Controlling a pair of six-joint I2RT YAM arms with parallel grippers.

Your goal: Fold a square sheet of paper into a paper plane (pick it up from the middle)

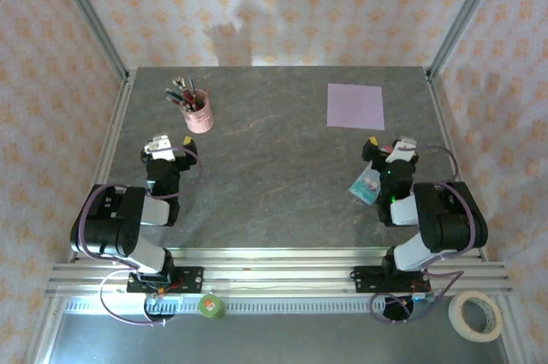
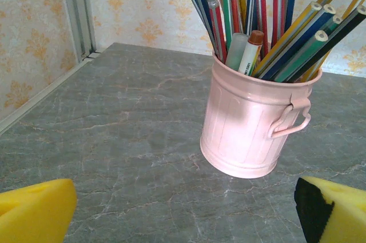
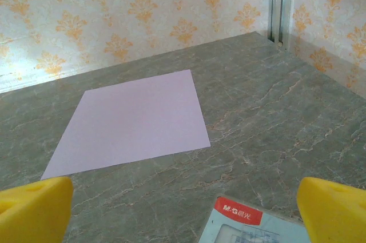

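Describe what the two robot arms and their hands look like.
The left arm and right arm are chunky black-and-white segments, with purplish cables looping by their bases. The left hand and right hand each carry yellow foam pads; one left pad has a black face.

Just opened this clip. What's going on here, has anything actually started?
Nothing is being handled yet. The square sheet of paper lies flat and unfolded at the far right of the table, ahead of the right fingers, which are open and empty. The left fingers are open too, facing the pink pen cup. A teal-and-white packet lies by the right arm.
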